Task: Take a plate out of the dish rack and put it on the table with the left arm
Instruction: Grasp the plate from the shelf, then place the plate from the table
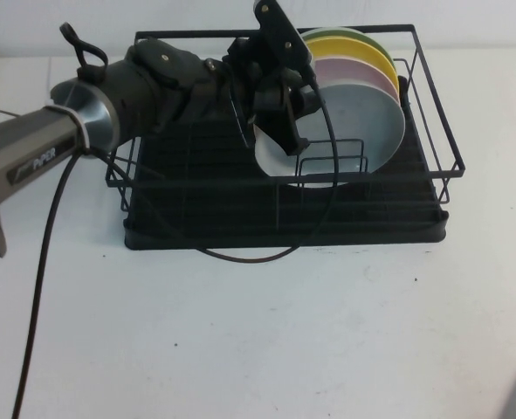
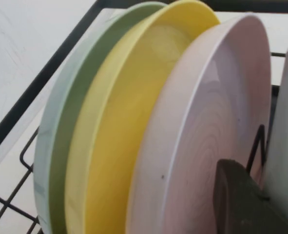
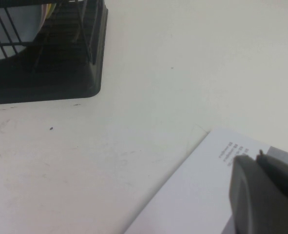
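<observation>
The pale grey-blue plate (image 1: 367, 122) stands upright at the front of a row of plates in the black dish rack (image 1: 196, 229) on the white table (image 1: 258, 332). The left arm reaches over the rack from the left. My left gripper (image 1: 285, 140) is shut on the plate's left rim. In the left wrist view one finger (image 2: 241, 195) sits between the pink plate (image 2: 217, 122) and the pale plate (image 2: 287, 146); the other finger is hidden. My right gripper (image 3: 256, 158) is shut and empty, low over the table to the right of the rack.
A pink plate (image 1: 367, 72), a yellow plate (image 2: 129, 136) and a green plate (image 2: 61, 146) stand behind the pale one. A white printed sheet (image 3: 197, 195) lies under the right gripper. The rack's corner (image 3: 46, 73) shows in the right wrist view.
</observation>
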{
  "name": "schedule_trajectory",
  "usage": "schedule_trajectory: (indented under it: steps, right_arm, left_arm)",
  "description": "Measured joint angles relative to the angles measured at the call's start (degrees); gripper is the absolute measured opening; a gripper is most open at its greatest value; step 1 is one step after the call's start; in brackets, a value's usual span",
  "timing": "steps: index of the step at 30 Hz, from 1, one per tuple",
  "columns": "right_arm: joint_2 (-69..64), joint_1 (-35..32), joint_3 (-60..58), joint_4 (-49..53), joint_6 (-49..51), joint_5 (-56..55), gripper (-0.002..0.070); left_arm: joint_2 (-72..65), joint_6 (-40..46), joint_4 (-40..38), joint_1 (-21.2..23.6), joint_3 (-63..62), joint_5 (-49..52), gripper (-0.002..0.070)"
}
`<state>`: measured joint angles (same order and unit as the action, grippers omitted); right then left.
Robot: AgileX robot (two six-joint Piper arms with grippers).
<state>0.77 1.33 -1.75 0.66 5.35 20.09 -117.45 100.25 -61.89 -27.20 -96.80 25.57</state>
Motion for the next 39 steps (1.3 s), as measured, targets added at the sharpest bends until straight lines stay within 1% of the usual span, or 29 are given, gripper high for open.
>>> schedule_trajectory:
  steps: [6,13,15,16,18,20,22,24,26,28,31,33,39]
  right_arm:
    - [0.0,0.0,0.0,0.0,0.0,0.0,-0.0021]
    - [0.0,0.0,0.0,0.0,0.0,0.0,-0.0021]
    - [0.0,0.0,0.0,0.0,0.0,0.0,-0.0020]
    - [0.0,0.0,0.0,0.0,0.0,0.0,-0.0021]
    - [0.0,0.0,0.0,0.0,0.0,0.0,-0.0021]
    - [0.0,0.0,0.0,0.0,0.0,0.0,-0.0021]
    - [0.0,0.0,0.0,0.0,0.0,0.0,-0.0021]
    - [0.0,0.0,0.0,0.0,0.0,0.0,-0.0020]
    - [0.0,0.0,0.0,0.0,0.0,0.0,-0.0021]
    - [0.0,0.0,0.0,0.0,0.0,0.0,-0.0021]
    - [0.0,0.0,0.0,0.0,0.0,0.0,-0.0020]
    - [0.0,0.0,0.0,0.0,0.0,0.0,-0.0021]
    - [0.0,0.0,0.0,0.0,0.0,0.0,-0.0021]
  left_arm:
    - [2.6,0.1,0.0,0.0,0.0,-0.2,0.0090]
    - [11.6,0.9,-0.9,0.0,0.0,-0.9,0.0085]
    - [15.1,-5.0,-1.0,0.0,0.0,-1.3,0.0085]
    - [16.9,-11.7,-1.0,0.0,0.0,-1.3,0.0085]
    - [19.7,-27.8,-0.1,0.3,0.0,0.9,0.0085]
    - [22.2,-39.9,2.8,1.1,-0.1,7.8,0.0085]
    - [23.3,-46.7,5.2,2.3,-0.1,16.9,0.0085]
    - [23.4,-51.9,4.6,2.9,1.2,26.4,0.0085]
    - [23.4,-52.6,-0.3,3.0,5.3,33.1,0.0085]
    - [23.4,-50.7,-5.9,2.3,10.0,36.6,0.0085]
    - [23.7,-47.8,-8.8,1.3,17.8,37.4,0.0085]
    - [23.7,-46.7,-9.2,1.3,23.5,35.3,0.0085]
    - [23.7,-43.7,-12.6,1.3,42.1,21.6,0.0085]
